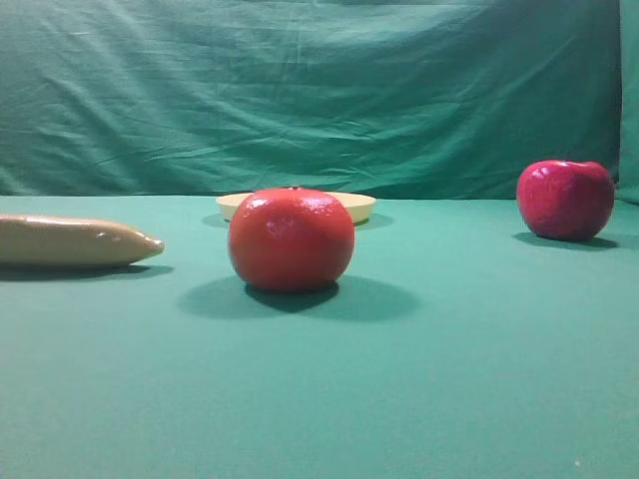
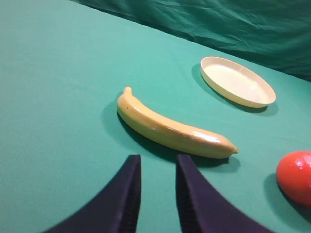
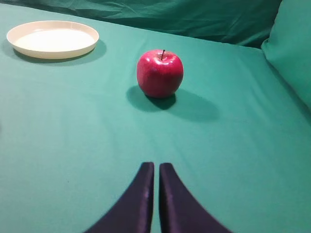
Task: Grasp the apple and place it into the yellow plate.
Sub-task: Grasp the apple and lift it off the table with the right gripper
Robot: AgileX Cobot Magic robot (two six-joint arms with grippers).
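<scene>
The dark red apple (image 1: pixel 565 200) stands on the green cloth at the right; in the right wrist view it (image 3: pixel 160 74) sits upright, stem up, straight ahead of my right gripper (image 3: pixel 156 166), well apart from it. That gripper is shut and empty. The pale yellow plate (image 1: pixel 359 208) lies at the back centre, partly hidden by an orange-red fruit; it shows empty in the right wrist view (image 3: pixel 51 40) and the left wrist view (image 2: pixel 238 81). My left gripper (image 2: pixel 158 158) is slightly open and empty, just short of the banana. Neither gripper shows in the exterior view.
An orange-red round fruit (image 1: pixel 291 239) sits in the middle, in front of the plate, and at the right edge of the left wrist view (image 2: pixel 296 177). A tan banana (image 1: pixel 70 240) lies at the left (image 2: pixel 170 127). A green cloth backdrop (image 1: pixel 319 90) hangs behind.
</scene>
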